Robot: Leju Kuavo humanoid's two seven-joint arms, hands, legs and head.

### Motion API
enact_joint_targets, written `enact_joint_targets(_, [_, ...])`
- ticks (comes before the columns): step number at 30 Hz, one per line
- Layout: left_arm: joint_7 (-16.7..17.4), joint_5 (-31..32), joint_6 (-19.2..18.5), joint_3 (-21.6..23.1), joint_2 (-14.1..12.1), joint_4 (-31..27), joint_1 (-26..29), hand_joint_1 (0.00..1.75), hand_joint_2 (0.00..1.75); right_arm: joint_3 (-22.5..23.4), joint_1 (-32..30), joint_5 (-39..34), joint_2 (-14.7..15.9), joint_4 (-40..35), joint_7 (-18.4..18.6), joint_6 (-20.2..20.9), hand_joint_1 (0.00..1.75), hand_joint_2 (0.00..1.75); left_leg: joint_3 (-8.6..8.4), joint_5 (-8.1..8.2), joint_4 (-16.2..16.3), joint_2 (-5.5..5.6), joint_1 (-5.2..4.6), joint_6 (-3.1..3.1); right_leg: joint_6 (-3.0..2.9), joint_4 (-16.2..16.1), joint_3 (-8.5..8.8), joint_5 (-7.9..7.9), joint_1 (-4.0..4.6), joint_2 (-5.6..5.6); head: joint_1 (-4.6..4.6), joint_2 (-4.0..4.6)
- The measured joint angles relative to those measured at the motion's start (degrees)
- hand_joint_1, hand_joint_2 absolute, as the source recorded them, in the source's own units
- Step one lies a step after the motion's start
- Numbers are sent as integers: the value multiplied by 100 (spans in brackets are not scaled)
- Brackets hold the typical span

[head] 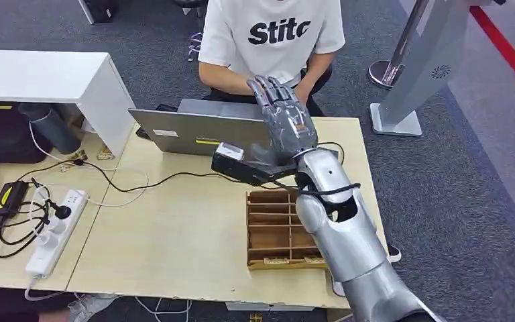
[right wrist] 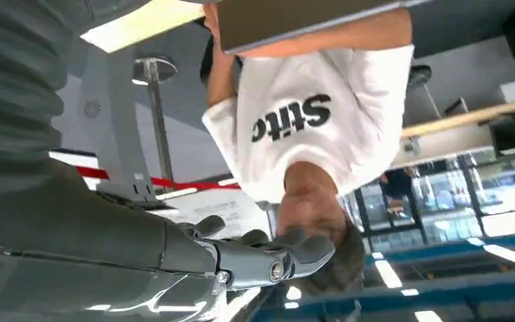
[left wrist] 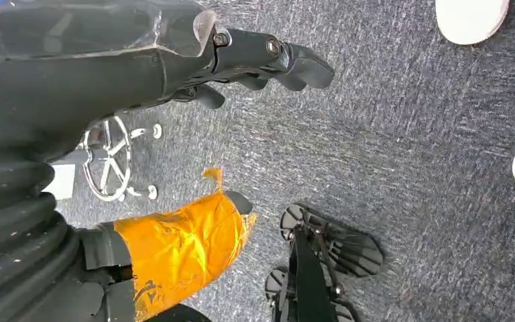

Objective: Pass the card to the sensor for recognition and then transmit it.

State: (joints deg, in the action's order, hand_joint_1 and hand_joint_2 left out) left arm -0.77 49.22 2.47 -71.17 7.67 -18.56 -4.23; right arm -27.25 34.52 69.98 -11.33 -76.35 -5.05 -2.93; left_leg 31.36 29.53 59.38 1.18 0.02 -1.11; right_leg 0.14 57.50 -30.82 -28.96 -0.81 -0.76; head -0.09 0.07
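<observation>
Head view: grey right hand (head: 283, 119), fingers spread and empty, raised above the pale wooden counter, the black box-shaped sensor (head: 241, 164) fixed at its wrist; card's whereabouts cannot be told. Left hand (left wrist: 255, 64), fingers extended, hangs over carpet.

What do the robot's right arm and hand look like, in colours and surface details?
The right arm has glossy silver rounded shells with dark gaps at the joints and a thin black cable looped around the forearm. The right hand is dark grey, with jointed fingers and a small orange mark near the wrist.
</observation>
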Motion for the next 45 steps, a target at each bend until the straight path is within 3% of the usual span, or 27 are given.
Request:
enact_joint_targets(6, [-15,-236,120,-100,81,0,22,0,175,-114,-1451,-476,771,-1775,-229,-102,0,175,10,7,1,28,0,-10,6,-14,8,-4,0,29,-4,0])
enact_joint_targets(9, [-44,-352,179,-216,127,-7,40,0,175,119,-2593,-557,1145,-2664,-288,-319,0,175,14,13,1,29,-1,-19,20,-20,6,-14,-1,33,-2,0])
enact_joint_targets(13, [-44,-468,282,-365,219,-79,63,0,175,617,-3898,-507,1264,-3467,-231,-380,0,175,18,24,0,24,-4,-23,21,-21,4,-15,-2,28,-2,0])
enact_joint_targets(16, [-44,-496,293,-415,262,-125,62,0,175,795,-4411,-470,1299,-3801,-233,-374,0,175,17,23,0,19,-3,-24,22,-21,3,-15,-2,25,-2,0])
enact_joint_targets(29, [-9,-396,269,-448,291,-166,54,0,175,1020,-4693,148,1323,-4004,103,-228,0,175,8,16,0,15,-3,-20,21,-17,13,-13,-2,25,-2,0])
enact_joint_targets(40, [42,-297,249,-448,267,-166,31,0,175,751,-4477,558,1380,-3276,416,188,0,175,8,16,0,16,-2,-20,21,-17,13,-13,-2,25,0,0])
enact_joint_targets(45, [39,-278,249,-448,218,-166,25,0,175,539,-4355,431,1491,-2921,643,699,0,175,8,16,0,16,-2,-20,21,-17,13,-13,-1,25,-2,0])
